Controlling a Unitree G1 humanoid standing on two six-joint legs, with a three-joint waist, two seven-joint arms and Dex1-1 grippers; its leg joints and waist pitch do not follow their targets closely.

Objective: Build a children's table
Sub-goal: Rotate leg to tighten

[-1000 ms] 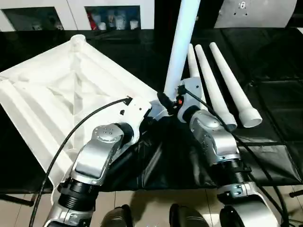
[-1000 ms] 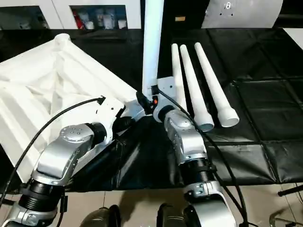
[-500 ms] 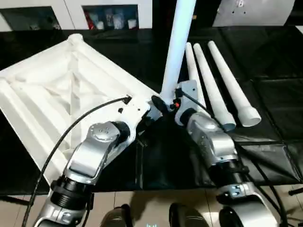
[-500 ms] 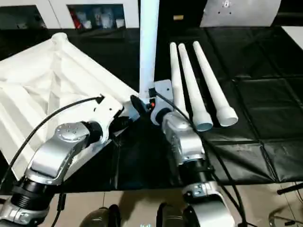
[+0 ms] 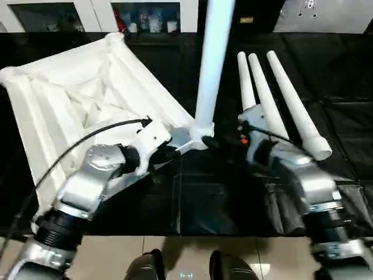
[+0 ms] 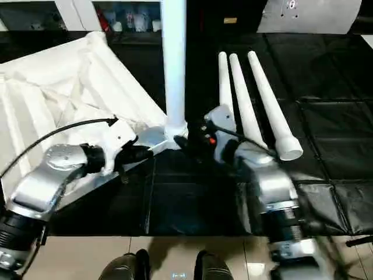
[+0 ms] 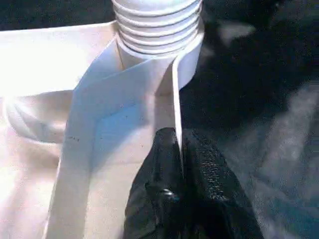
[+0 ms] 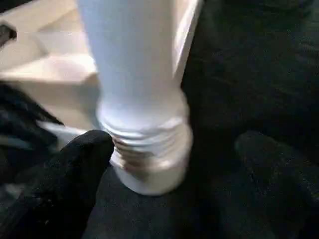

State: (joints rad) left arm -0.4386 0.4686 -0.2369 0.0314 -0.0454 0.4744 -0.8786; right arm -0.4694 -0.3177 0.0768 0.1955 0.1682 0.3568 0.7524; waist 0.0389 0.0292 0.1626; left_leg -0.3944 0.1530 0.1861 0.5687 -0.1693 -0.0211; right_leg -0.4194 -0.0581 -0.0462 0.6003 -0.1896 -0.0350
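Left gripper (image 7: 177, 149) clenched on the tabletop's (image 5: 70, 99) rim steadies it; right gripper (image 8: 174, 149), jaws released around the upright leg (image 5: 211, 64) — regrip the threads at 12 o'clock, keep it plumb.

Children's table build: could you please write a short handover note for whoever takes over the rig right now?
Left gripper: shut on a rib of the tabletop, close to the near corner socket.
Right gripper: open, fingers either side of the upright leg, not clamping it.
Done: one leg stands in that socket, its threads partly showing.
Left: three spare legs lie on the black cloth, sockets unfilled.
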